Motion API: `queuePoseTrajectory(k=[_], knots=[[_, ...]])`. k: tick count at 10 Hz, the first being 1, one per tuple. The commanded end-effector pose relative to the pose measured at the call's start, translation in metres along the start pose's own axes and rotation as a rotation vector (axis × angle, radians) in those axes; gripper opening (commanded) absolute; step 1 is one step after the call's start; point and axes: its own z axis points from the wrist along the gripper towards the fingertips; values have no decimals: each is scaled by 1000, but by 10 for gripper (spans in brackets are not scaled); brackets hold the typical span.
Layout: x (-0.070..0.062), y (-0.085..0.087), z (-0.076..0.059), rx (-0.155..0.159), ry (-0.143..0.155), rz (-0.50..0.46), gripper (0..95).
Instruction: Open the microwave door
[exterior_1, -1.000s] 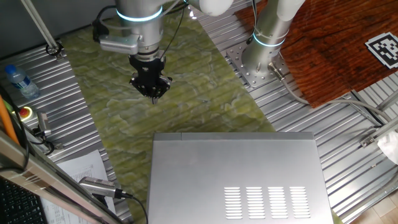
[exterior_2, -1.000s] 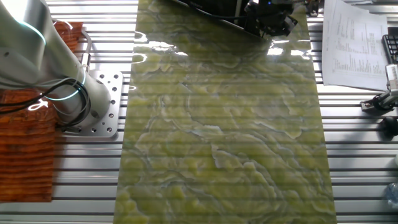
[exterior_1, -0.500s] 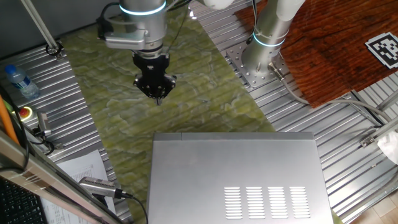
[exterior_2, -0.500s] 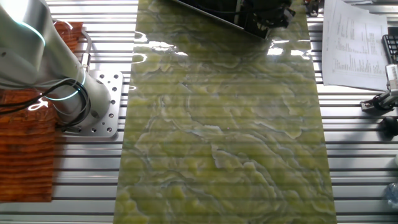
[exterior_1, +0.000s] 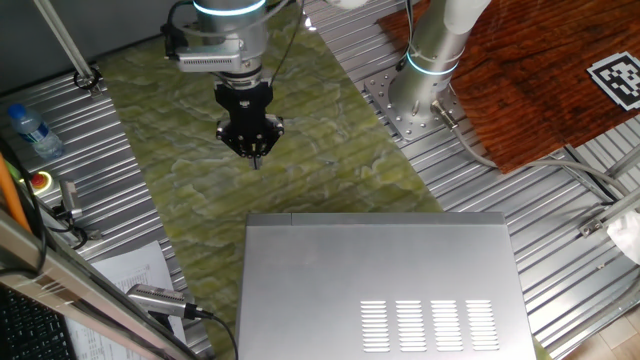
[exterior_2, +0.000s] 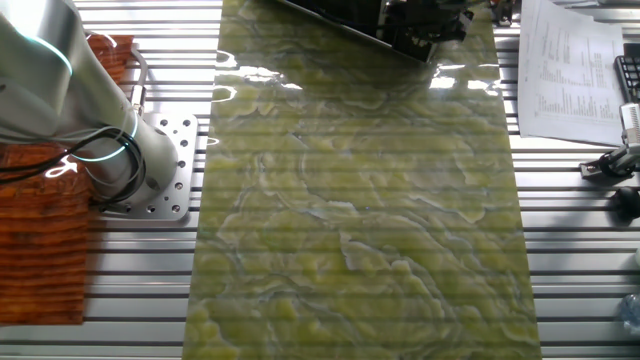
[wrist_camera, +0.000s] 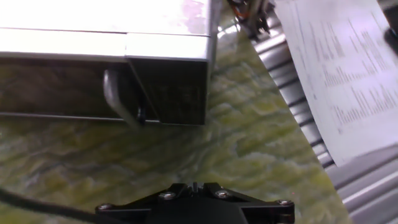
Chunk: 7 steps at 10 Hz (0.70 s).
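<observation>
The microwave (exterior_1: 380, 285) is a large silver-grey box at the bottom of one fixed view, its vented top facing up. In the hand view its front (wrist_camera: 106, 81) faces me. The microwave door (wrist_camera: 56, 87) lies flush with the dark control panel (wrist_camera: 169, 87), and a curved grey handle (wrist_camera: 118, 99) stands at their seam. In one fixed view the door is only a thin strip (exterior_1: 400, 214) along the top edge. My gripper (exterior_1: 254, 158) hangs over the green mat, short of the front and apart from it. Its fingertips meet in a point. It also shows in the hand view (wrist_camera: 194, 186) and, dark, in the other fixed view (exterior_2: 425, 25).
The green marbled mat (exterior_1: 320, 160) covers the ribbed metal table. The arm's base (exterior_1: 420, 95) stands at the right, beside an orange-brown board (exterior_1: 540, 70). A water bottle (exterior_1: 30, 130), a red button (exterior_1: 42, 181) and papers (wrist_camera: 336, 74) lie at the sides.
The gripper has shifted slightly to the right and toward the microwave, and the wrist has turned. The microwave and its door have not moved.
</observation>
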Motion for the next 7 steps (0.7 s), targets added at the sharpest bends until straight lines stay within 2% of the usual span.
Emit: queuePoseTrajectory(k=[1,7], knots=[[0,0,0,7,-27,11,0],[0,-1,1,2,-12,39,0]])
